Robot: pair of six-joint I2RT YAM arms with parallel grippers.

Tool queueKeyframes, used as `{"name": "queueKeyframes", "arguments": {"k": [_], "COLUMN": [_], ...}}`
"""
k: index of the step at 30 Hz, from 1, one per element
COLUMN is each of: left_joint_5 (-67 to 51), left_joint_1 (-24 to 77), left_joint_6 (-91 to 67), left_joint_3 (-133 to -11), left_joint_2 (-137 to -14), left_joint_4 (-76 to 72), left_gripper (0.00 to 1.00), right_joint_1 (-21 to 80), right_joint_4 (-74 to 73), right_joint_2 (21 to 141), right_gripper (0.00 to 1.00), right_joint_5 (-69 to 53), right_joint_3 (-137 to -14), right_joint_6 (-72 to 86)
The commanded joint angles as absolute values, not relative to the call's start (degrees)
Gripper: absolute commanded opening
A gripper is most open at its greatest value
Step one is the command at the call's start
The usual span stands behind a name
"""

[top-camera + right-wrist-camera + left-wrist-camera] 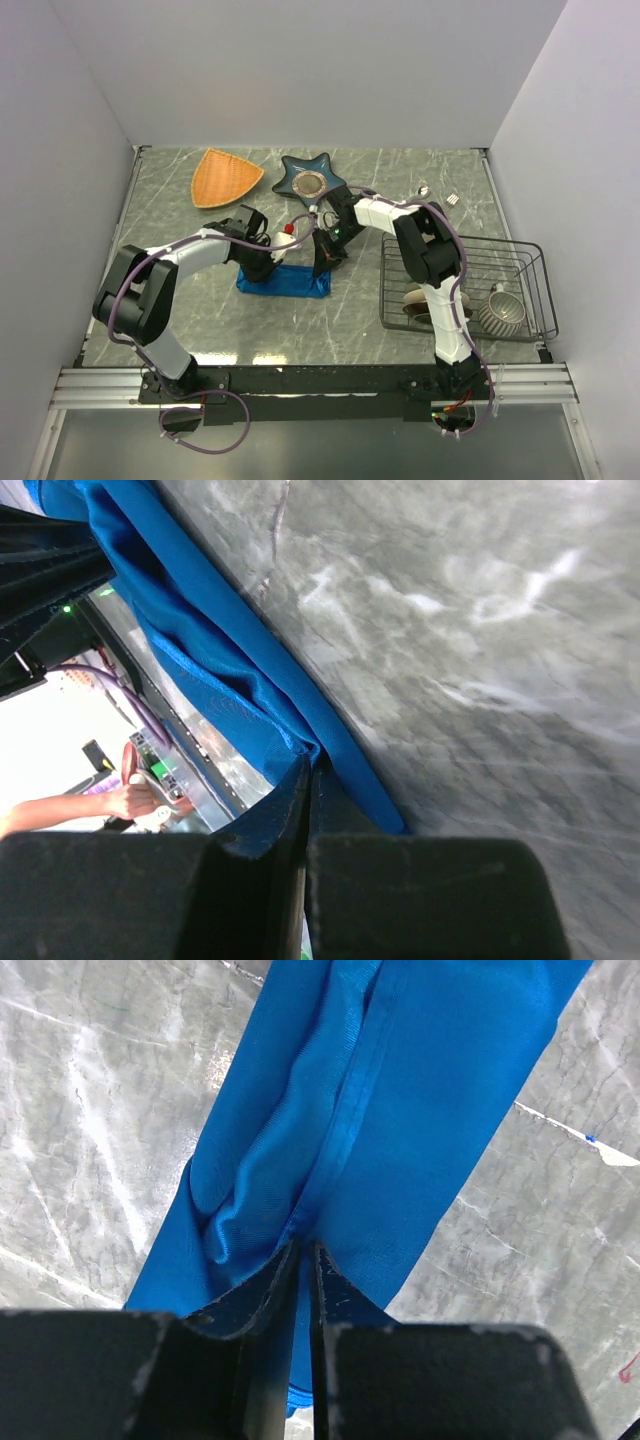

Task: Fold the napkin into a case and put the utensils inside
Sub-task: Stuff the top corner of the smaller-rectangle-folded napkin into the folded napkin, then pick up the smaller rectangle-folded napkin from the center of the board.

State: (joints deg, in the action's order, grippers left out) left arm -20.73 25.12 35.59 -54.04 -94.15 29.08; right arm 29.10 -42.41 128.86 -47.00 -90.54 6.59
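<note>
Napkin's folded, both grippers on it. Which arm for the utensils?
Right, probably. The utensils lie at the far right of the table, on that arm's side; the left gripper, pinching the napkin nearer its left end, would have to cross over the right gripper.

Orange tri. dish, star dish, wire rack

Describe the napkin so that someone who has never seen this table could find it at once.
On the grey table, look at the middle, left of the wire rack. The napkin lies there as a long folded strip, pinched by the left gripper and right gripper. It alone is bright blue cloth; the orange dish and star dish behind are rigid.
</note>
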Motion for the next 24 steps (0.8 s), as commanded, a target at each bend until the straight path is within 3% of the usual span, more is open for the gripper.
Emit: {"name": "queueKeyframes", "arguments": {"k": [1, 6, 12, 14, 15, 18, 24], "left_joint_5": [-20.2, -21.8, -22.6, -22.9, -23.0, -23.5, -24.0], "left_joint_1": [24.6, 24.0, 24.0, 24.0, 23.9, 23.9, 23.9], "left_joint_6": [38.6, 38.8, 39.3, 39.4, 39.4, 39.9, 41.7], "left_joint_3": [-52.5, -52.3, -52.4, -52.8, -52.9, -53.1, -52.4], "left_joint_2": [-96.8, -97.4, -98.2, -98.4, -98.5, -98.4, -97.6], "left_joint_4": [30.3, 31.0, 30.9, 31.1, 31.1, 30.9, 30.9], "left_gripper": [0.15, 0.13, 0.13, 0.13, 0.14, 0.14, 0.15], "right_joint_1": [27.2, 25.6, 25.1, 25.2, 25.3, 26.5, 28.0], "right_joint_4": [-44.7, -49.6, -54.5, -53.8, -52.0, -48.7, -48.2], "right_joint_2": [130.3, 128.8, 125.3, 124.2, 123.8, 124.0, 130.6], "right_gripper": [0.06, 0.32, 0.54, 0.59, 0.67, 0.78, 0.81], "right_joint_5": [-40.9, -41.6, -42.5, -42.8, -43.2, -43.9, -43.4], "right_joint_3": [-93.4, -97.3, -101.0, -100.8, -100.6, -101.7, -110.3], "right_joint_6": [3.5, 1.1, -5.9, -6.5, -6.2, -5.2, -7.2]}}
